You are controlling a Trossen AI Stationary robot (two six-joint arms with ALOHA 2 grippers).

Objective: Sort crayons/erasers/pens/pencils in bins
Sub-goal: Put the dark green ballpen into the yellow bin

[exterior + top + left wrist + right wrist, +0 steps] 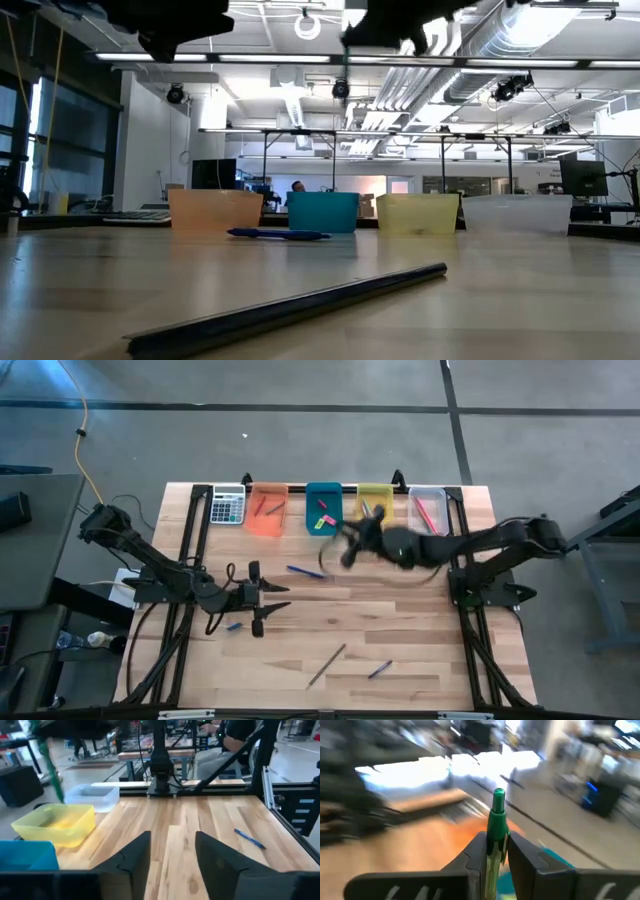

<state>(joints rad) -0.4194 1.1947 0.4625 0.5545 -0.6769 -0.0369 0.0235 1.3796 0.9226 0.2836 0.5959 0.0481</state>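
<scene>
four bins [346, 510] line the table's [420, 640] far edge

A large open robotics lab or workshop — exposed ceiling ducts [500, 35] and strip lights at twelve o'clock, monitors [583, 178] at three, concrete floor [330, 420] around the wooden table [400, 630].

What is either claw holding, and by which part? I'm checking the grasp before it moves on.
The right claw is shut on a green pen, pinched along its body with the clicker end sticking out past the fingers. The left claw is open, holding nothing.
</scene>
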